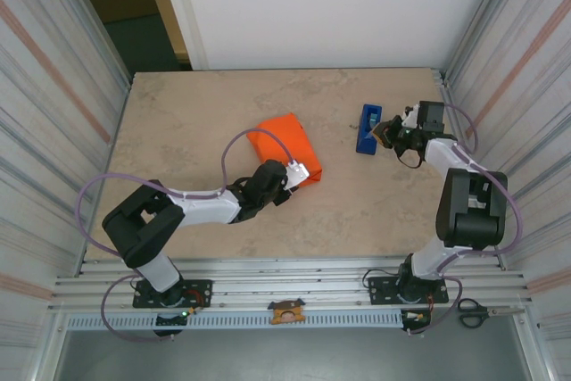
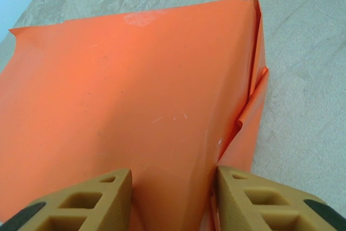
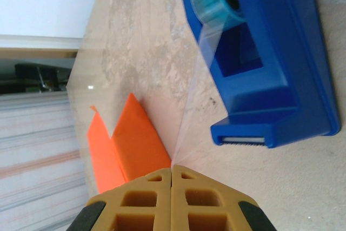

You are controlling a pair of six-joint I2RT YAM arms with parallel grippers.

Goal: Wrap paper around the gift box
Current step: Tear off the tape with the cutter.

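Observation:
The orange paper (image 1: 284, 140) lies folded into a bundle at the table's middle, and the gift box is hidden under it. My left gripper (image 1: 299, 171) is at the bundle's near right corner. In the left wrist view its fingers (image 2: 97, 198) stand apart on both sides of a raised fold of the paper (image 2: 140, 90), so the left gripper (image 2: 174, 187) is part open. My right gripper (image 1: 385, 134) is beside the blue tape dispenser (image 1: 366, 129). It is shut (image 3: 172, 169) on a clear tape strip (image 3: 189, 96) drawn from the dispenser (image 3: 270, 52). The paper (image 3: 135, 139) shows beyond it.
The beige table (image 1: 178, 113) is walled by striped curtains on both sides and a white panel at the back. Scissors (image 1: 473, 312) lie on the rail at the near right. A small brown object (image 1: 287, 312) sits on the rail at the front centre.

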